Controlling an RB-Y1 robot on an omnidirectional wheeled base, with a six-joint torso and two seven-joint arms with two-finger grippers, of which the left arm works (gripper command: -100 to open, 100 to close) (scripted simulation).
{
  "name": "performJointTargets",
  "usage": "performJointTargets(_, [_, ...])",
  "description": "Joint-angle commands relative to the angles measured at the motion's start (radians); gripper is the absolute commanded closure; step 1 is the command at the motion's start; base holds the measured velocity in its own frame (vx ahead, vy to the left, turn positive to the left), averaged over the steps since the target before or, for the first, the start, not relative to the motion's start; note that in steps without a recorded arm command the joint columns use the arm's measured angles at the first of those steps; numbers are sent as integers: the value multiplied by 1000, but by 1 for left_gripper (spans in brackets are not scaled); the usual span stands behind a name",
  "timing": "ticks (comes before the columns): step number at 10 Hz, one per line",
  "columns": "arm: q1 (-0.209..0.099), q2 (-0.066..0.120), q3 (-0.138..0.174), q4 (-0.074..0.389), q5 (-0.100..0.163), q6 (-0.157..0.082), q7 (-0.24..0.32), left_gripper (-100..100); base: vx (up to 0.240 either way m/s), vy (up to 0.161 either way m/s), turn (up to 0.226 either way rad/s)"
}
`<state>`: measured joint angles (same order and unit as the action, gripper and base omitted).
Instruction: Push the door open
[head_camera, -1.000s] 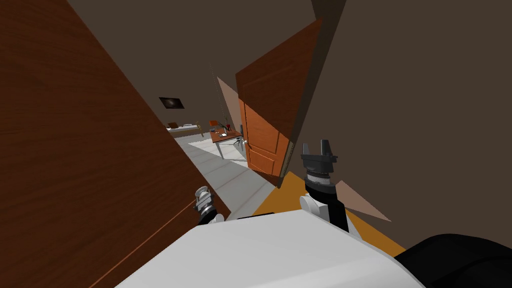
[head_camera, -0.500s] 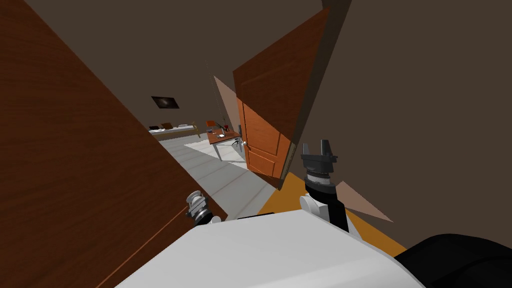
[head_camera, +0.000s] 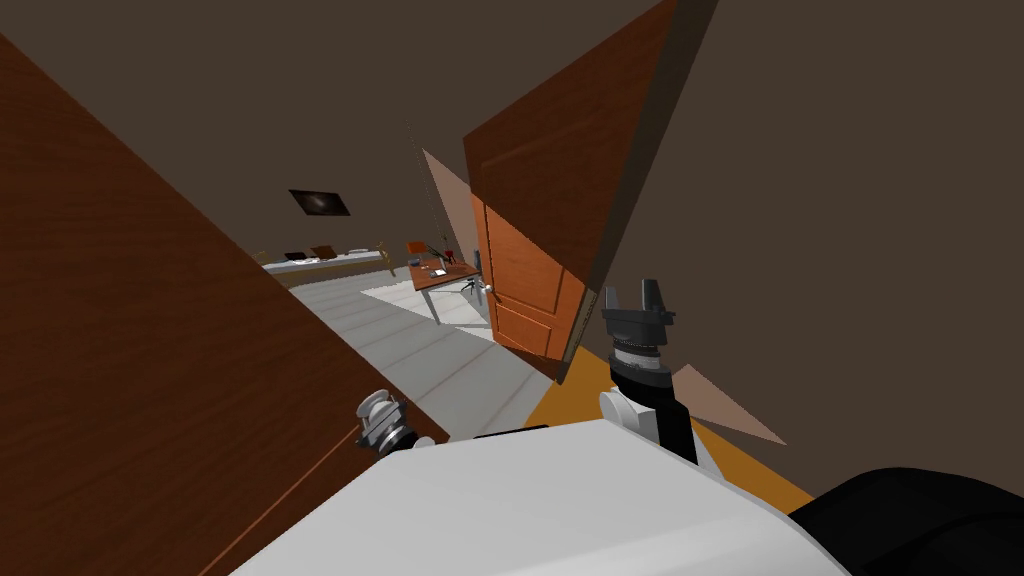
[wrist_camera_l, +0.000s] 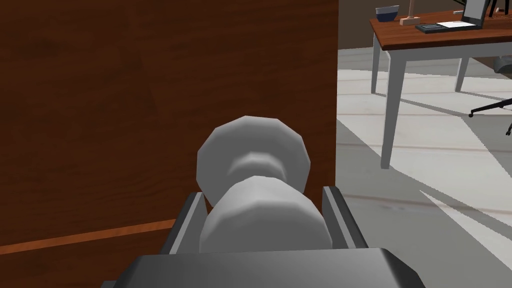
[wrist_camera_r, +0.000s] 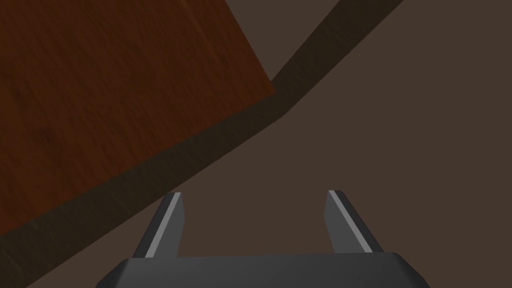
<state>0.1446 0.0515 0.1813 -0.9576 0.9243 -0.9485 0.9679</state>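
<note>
Dark brown wooden door (head_camera: 150, 350) swung wider, our push progressing; left gripper (wrist_camera_l: 263, 194) pinches round grey knob (wrist_camera_l: 252, 155), right gripper (head_camera: 630, 297) spread.

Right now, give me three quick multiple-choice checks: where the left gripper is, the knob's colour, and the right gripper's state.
1. Where is the left gripper?
A. At the knob of the dark brown door
B. On a drawer handle
C. On a light switch

2. What colour is the knob?
A. Brass yellow
B. Grey
C. Black

3. What state is the right gripper in?
A. Shut on a cup
B. Shut on a key
C. Open, with nothing between its fingers

Answers:
1 A: the left wrist view shows its two fingers pressing the knob's sides, with the door right behind.
2 B: the knob is drawn plain light grey.
3 C: the right wrist view shows the fingers standing apart with an empty gap.
</note>
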Motion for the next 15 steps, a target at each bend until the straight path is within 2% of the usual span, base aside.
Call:
performJointTargets(1, [11, 6, 35, -4, 17, -19, -4, 100, 121, 35, -66])
performJointTargets(6, [35, -11, 97, -26, 56, -31, -16, 100, 106, 46, -45])
performJointTargets(8, [49, -25, 132, -39, 77, -38, -22, 100, 141, 56, -50])
performJointTargets(9, [52, -29, 140, -41, 82, -40, -24, 100, 144, 40, -28])
performJointTargets(11, [66, -49, 174, -54, 104, -47, -31, 100, 149, 92, -52])
performJointTargets(12, [59, -45, 161, -42, 98, -39, -28, 100, 64, 41, 1])
performJointTargets(13, [63, -28, 180, -43, 114, -47, -31, 100, 94, 80, 41])
performJointTargets(15, [67, -17, 195, -43, 129, -52, -34, 100, 144, 81, 32])
